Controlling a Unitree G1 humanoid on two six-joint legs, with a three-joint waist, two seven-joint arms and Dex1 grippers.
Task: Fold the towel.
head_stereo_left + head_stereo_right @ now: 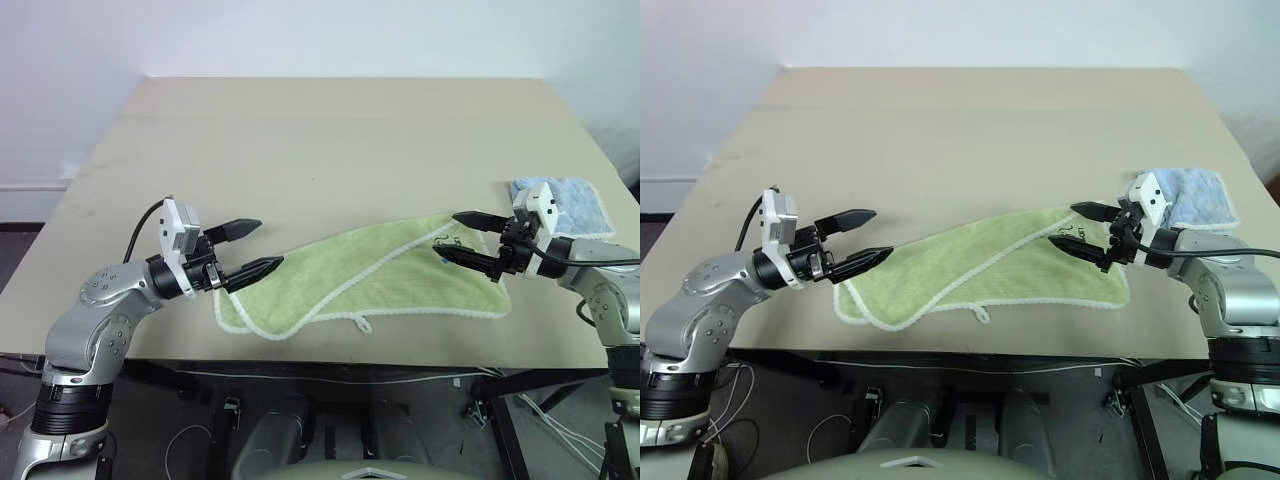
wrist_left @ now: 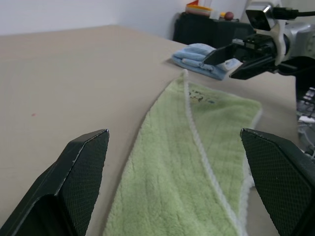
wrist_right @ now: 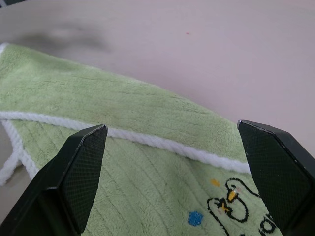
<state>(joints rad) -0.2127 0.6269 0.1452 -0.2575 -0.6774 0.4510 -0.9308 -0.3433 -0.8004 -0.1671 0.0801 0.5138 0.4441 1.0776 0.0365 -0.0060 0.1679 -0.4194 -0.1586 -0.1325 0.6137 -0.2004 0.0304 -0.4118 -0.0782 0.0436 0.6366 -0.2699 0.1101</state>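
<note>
- Towel (image 1: 370, 275) orientation first: you see its long axis running slantwise over the table (image 1: 330, 140), low at the end by the left gripper (image 1: 248, 248) and climbing toward the end by the right gripper (image 1: 468, 238).
- It lies flat on the near part of the table, close to the front edge, between your two grippers.
- Its look: light yellow-green terry, folded over itself so that a white scalloped edge (image 1: 350, 275) crosses the top face on a diagonal.
- A small white loop (image 1: 364, 323) hangs out at the near edge, on the tabletop.
- In the right wrist view you can make out a small printed cartoon figure (image 3: 231, 201) with dark outlines, a yellow spot and a blue dot; the lettering beside it is cut off by the frame.
- Left gripper: fingers spread wide, holding nothing, poised just off the towel's low end.
- Right gripper: fingers also parted and empty, hovering above the towel's high end by the print.
- A smaller light blue cloth (image 1: 570, 205) sits beyond the right gripper, partly covered by its wrist.
- How many layers lie under the fold you cannot tell.
</note>
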